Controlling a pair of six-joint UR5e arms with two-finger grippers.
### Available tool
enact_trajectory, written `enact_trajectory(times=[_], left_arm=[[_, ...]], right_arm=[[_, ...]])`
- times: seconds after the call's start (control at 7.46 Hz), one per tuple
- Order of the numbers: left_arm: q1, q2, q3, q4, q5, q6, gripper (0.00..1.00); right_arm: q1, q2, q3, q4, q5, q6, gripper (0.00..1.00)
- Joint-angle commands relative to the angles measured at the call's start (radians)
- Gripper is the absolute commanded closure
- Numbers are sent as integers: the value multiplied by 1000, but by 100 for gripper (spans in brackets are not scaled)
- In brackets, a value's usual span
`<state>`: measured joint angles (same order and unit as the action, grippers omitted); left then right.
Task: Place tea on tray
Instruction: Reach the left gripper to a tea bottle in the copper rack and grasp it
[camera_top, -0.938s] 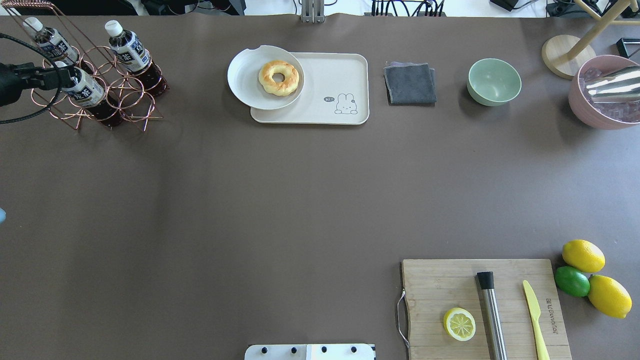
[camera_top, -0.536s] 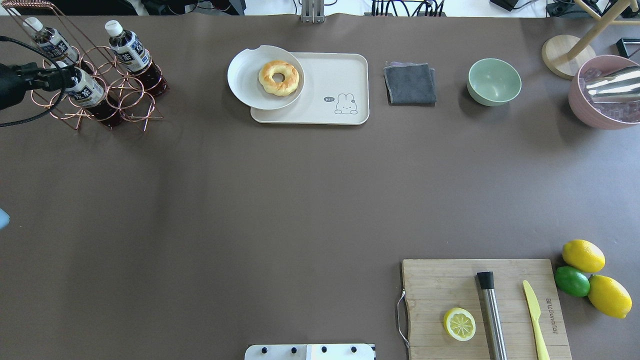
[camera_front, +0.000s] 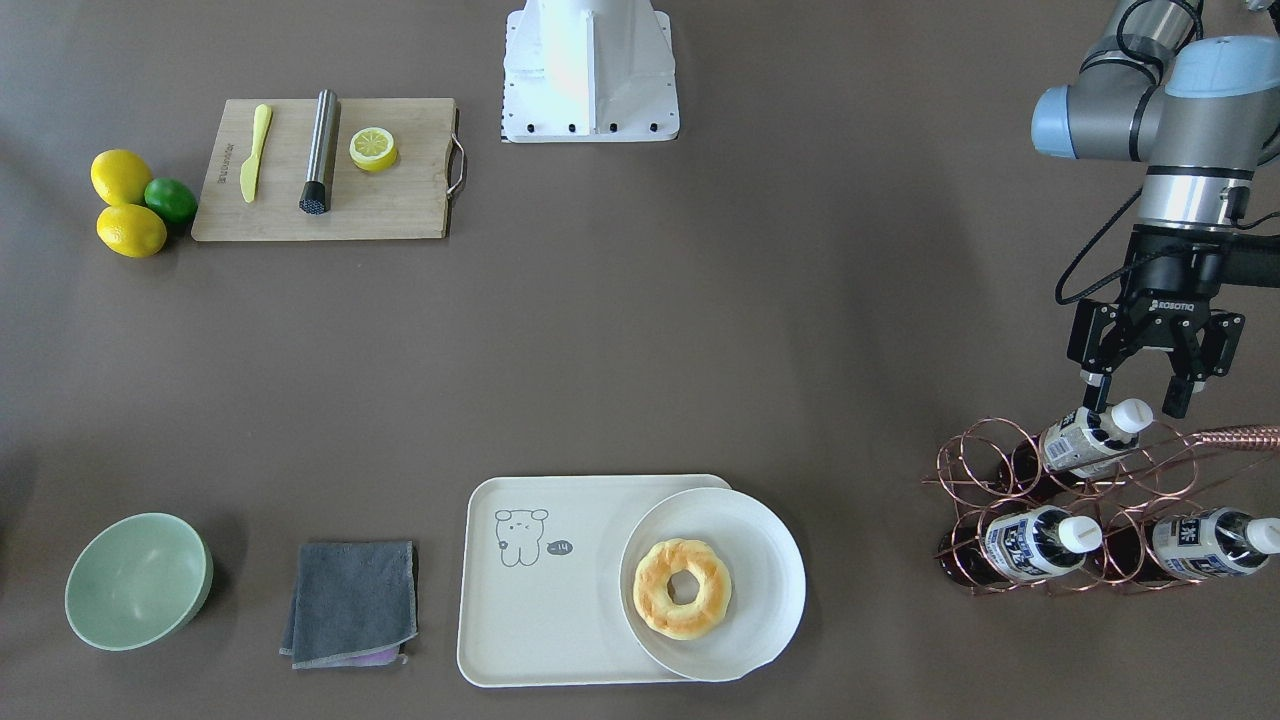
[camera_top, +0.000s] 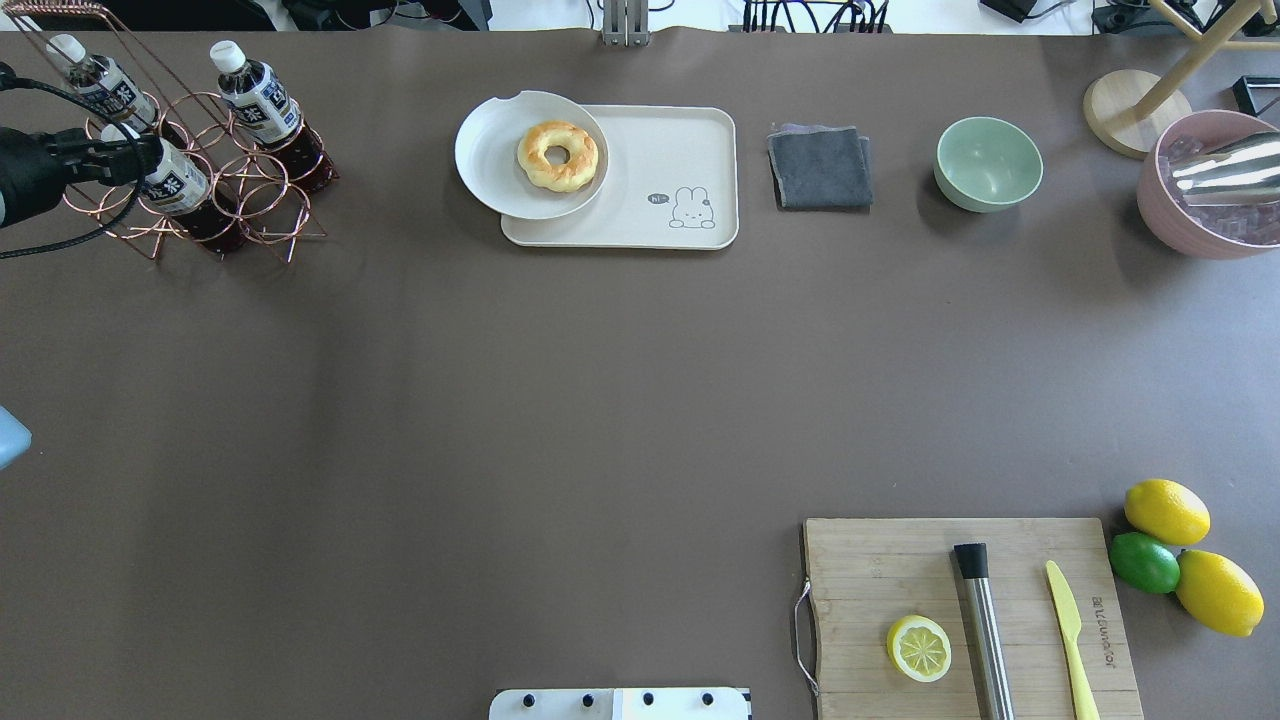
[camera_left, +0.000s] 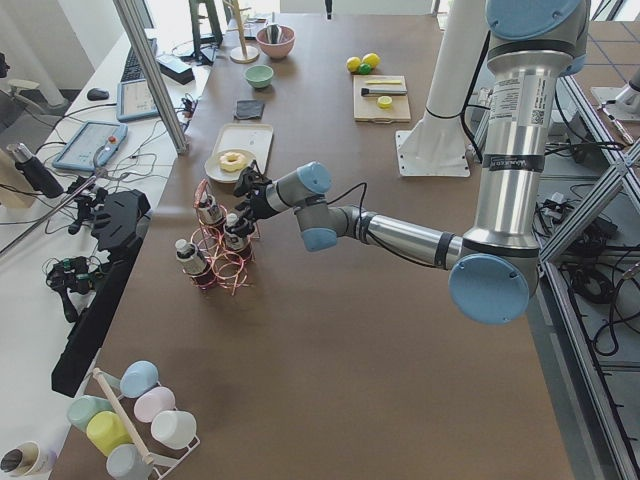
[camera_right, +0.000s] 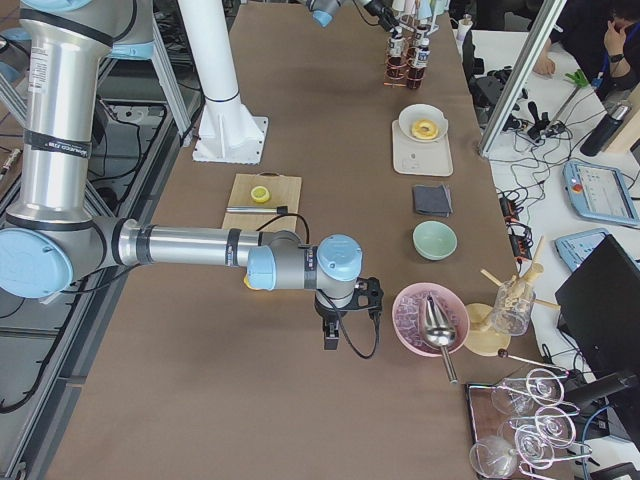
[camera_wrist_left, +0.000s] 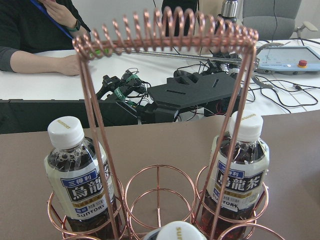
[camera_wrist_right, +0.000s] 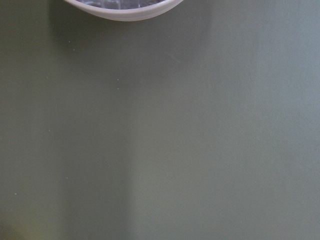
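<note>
Three tea bottles lie tilted in a copper wire rack (camera_top: 250, 190) at the far left. The nearest bottle (camera_front: 1085, 440) also shows from overhead (camera_top: 178, 185). The two others (camera_top: 258, 100) (camera_top: 97, 85) lie behind it. My left gripper (camera_front: 1138, 400) is open, its fingers either side of the nearest bottle's white cap and just above it. It also shows from overhead (camera_top: 140, 160). The cream tray (camera_top: 670, 150) sits at the far middle. My right gripper (camera_right: 330, 335) shows in the exterior right view and at the top edge of the exterior left view, low over the table, and I cannot tell its state.
A white plate (camera_top: 490, 150) with a doughnut (camera_top: 557, 155) overlaps the tray's left part. A grey cloth (camera_top: 820, 167), a green bowl (camera_top: 988, 163) and a pink ice bowl (camera_top: 1190, 225) stand to the right. The cutting board (camera_top: 870, 570) is near right.
My left arm has shifted slightly at the rack, and its blue elbow joint has come further into view at the left edge. The bottles have not moved.
</note>
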<state>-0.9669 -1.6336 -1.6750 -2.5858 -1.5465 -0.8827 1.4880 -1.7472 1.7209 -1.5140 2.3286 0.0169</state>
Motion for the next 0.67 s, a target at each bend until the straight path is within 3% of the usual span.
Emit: enact_trajectory(times=[0.0, 0.13, 0.27, 0.4, 0.54], left_arm=[[2, -15, 24, -5, -1, 2, 15], [2, -17, 24, -5, -1, 2, 15], [1, -17, 23, -7, -3, 2, 33], [1, -15, 20, -7, -4, 2, 74], [1, -15, 17, -7, -4, 2, 100]], right_arm=[[0, 0, 0, 0, 0, 2, 0], [0, 0, 0, 0, 0, 2, 0], [0, 2, 0, 0, 0, 2, 0], [0, 0, 0, 0, 0, 2, 0], [0, 2, 0, 0, 0, 0, 0]])
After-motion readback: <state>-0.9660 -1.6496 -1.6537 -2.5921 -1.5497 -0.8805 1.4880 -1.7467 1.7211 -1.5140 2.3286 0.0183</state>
